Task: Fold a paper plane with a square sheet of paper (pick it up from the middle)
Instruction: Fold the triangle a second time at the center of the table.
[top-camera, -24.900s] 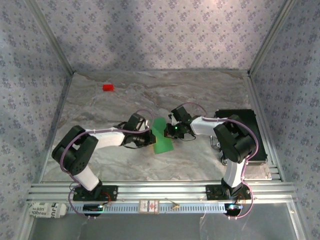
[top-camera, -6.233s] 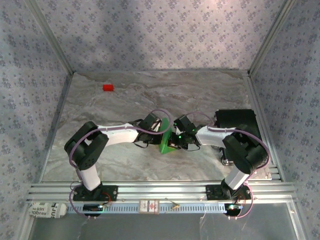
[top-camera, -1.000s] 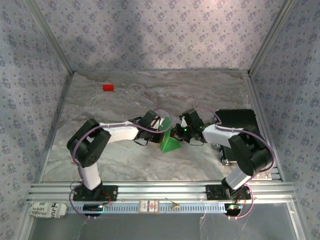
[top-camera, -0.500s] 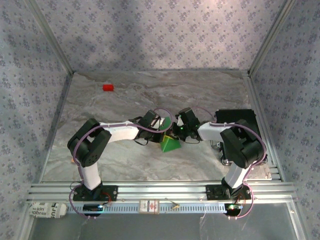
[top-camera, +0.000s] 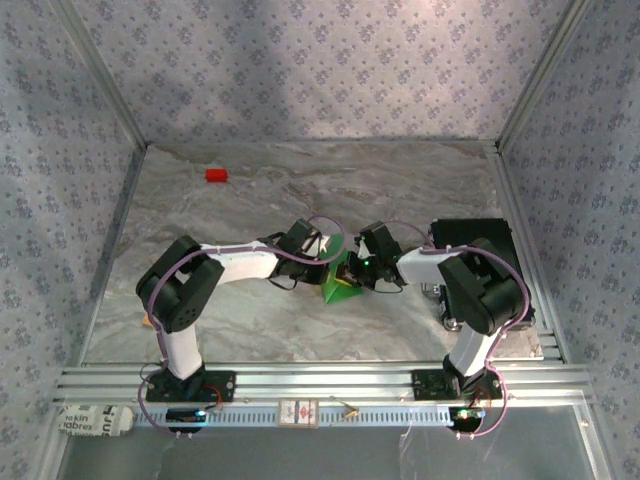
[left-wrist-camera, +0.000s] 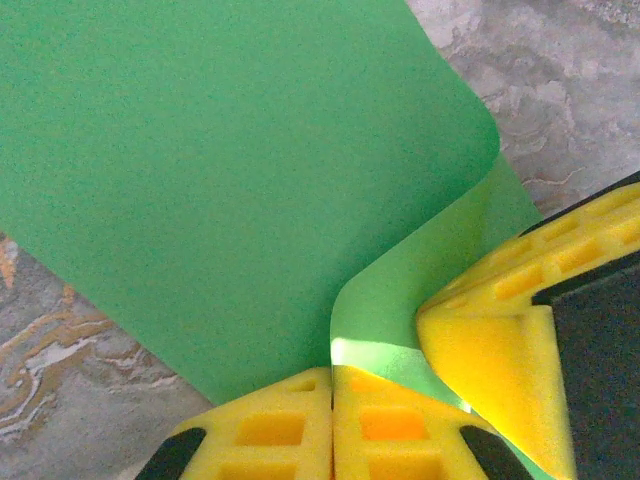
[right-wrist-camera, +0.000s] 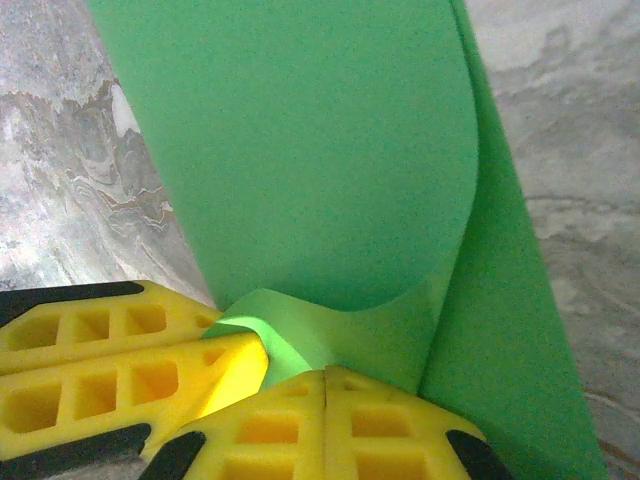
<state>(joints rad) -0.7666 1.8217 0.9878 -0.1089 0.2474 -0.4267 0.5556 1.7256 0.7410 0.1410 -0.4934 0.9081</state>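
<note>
At tabletop (top-camera: 250, 330) centre, left claw (left-wrist-camera: 332, 385) pinches the square sheet of paper (top-camera: 341, 289) & shut right claw presses along the fold, tips side by side, prob. pinning one corner so the flaps curl toward a crease.

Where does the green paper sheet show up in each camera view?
Top external: green paper sheet at table centre, between the two arms.
Left wrist: fills the upper left, running down into shut yellow jaws.
Right wrist: upper centre, pressed at the bottom.
Shared landmark: marbled tabletop.
</note>
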